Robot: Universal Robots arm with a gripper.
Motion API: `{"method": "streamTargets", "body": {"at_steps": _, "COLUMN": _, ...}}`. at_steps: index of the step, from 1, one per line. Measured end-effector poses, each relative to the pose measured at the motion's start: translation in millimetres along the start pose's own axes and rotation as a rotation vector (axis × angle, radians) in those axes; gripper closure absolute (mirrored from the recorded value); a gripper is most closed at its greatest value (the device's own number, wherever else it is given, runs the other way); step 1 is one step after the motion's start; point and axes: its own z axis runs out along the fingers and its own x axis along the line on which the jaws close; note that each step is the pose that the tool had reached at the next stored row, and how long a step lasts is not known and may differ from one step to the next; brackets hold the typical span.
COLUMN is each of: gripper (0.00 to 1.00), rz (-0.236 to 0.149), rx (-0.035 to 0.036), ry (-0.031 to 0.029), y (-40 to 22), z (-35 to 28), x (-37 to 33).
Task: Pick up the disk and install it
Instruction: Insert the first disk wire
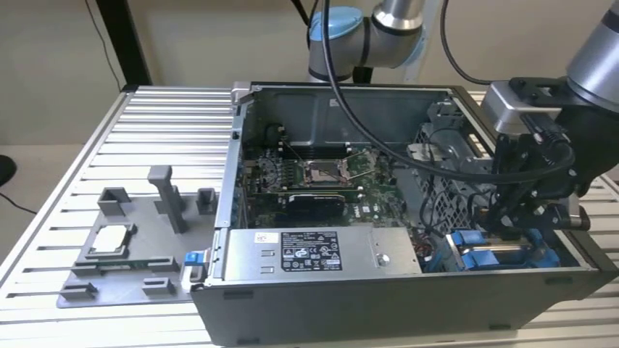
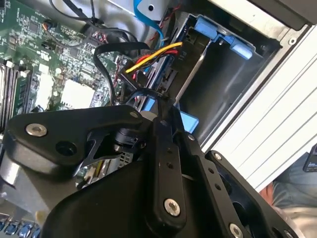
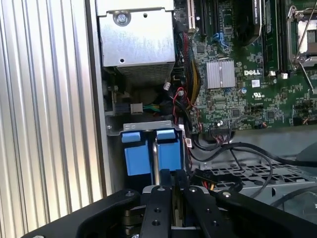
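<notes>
Ribbed aluminium worktop (image 1: 145,123) carries an open computer case (image 1: 320,304) near its front edge. Inside the case's front corner bay (image 3: 143,126), blue brackets stand upright. The end effector (image 1: 517,217) hangs over that bay, apparently clenched on the disk (image 3: 155,158), a thin edge-on plate partway in. Installing looks underway, not finished. Farther in lies the motherboard (image 1: 320,174).

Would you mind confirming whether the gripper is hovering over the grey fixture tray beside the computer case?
No: in the exterior view the gripper is down inside the computer case, by the blue drive brackets, away from the grey fixture tray.
</notes>
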Motion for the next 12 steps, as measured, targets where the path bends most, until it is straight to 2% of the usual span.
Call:
{"method": "streamTargets", "body": {"at_steps": 7, "gripper": 1.00, "rz": 0.000, "rx": 0.0007, "ry": 0.0001, "y": 0.1, "z": -0.1, "x": -0.9}}
{"method": "streamTargets", "body": {"at_steps": 12, "gripper": 1.00, "rz": 0.000, "rx": 0.0007, "ry": 0.0004, "y": 0.4, "z": 0.0, "x": -5.0}}
